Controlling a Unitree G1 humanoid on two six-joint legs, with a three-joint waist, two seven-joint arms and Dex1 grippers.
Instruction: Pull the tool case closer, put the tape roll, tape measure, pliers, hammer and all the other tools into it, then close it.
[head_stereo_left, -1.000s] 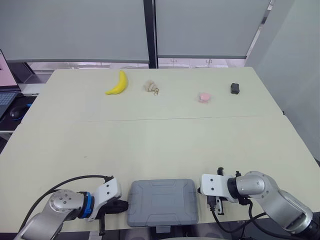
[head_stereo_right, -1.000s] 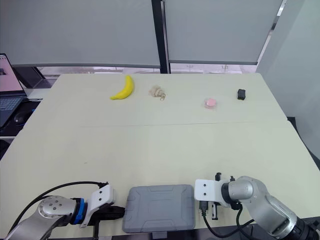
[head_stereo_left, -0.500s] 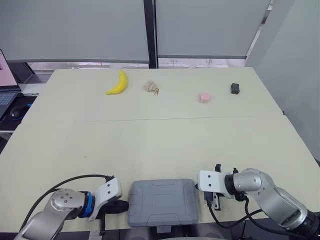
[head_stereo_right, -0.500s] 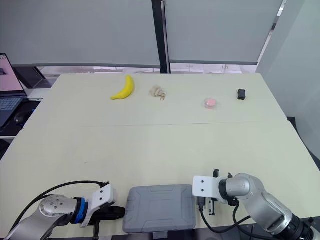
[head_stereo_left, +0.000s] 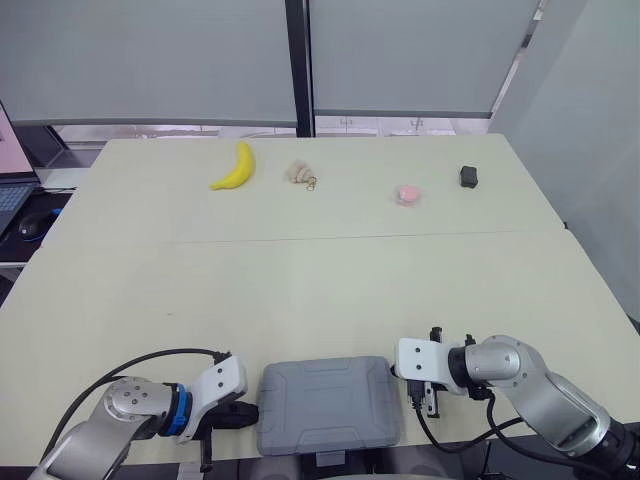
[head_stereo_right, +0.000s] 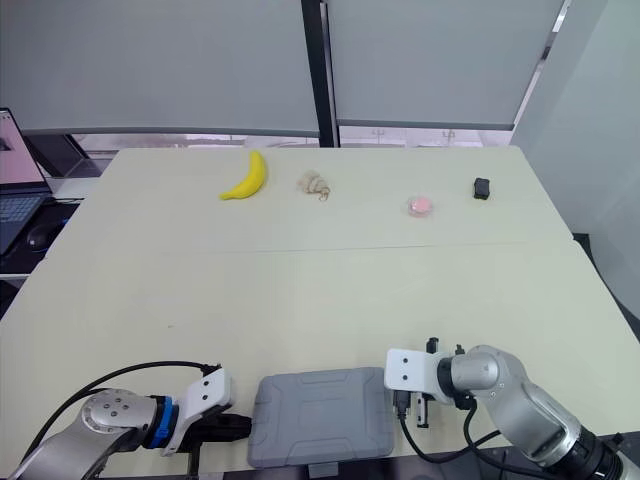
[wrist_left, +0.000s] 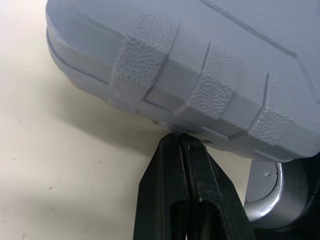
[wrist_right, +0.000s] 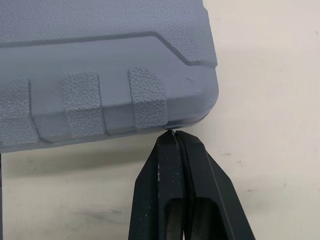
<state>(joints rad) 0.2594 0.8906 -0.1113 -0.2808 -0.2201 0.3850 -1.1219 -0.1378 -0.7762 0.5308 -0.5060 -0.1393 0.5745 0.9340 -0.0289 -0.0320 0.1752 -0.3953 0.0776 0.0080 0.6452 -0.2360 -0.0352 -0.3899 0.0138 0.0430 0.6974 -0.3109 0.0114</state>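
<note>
The grey tool case (head_stereo_left: 328, 405) lies shut at the table's near edge, its lid down. My left gripper (wrist_left: 179, 137) is shut, and its tips touch the lower seam of the case's (wrist_left: 200, 65) left side. My right gripper (wrist_right: 172, 134) is also shut, with its tips against the bottom edge of the case's (wrist_right: 100, 60) right side, near a corner. In the head views the left gripper (head_stereo_left: 246, 412) sits just left of the case and the right wrist's white block (head_stereo_left: 415, 360) just right of it.
Along the far side of the table (head_stereo_left: 300, 290) lie a banana (head_stereo_left: 235, 166), a small beige item (head_stereo_left: 300, 175), a pink object (head_stereo_left: 407, 193) and a small black object (head_stereo_left: 469, 177). A mouse (head_stereo_left: 33, 225) sits on a desk off to the left.
My right gripper has slid a little left, up against the case's right side. The left arm has hardly moved, and the case stays shut.
</note>
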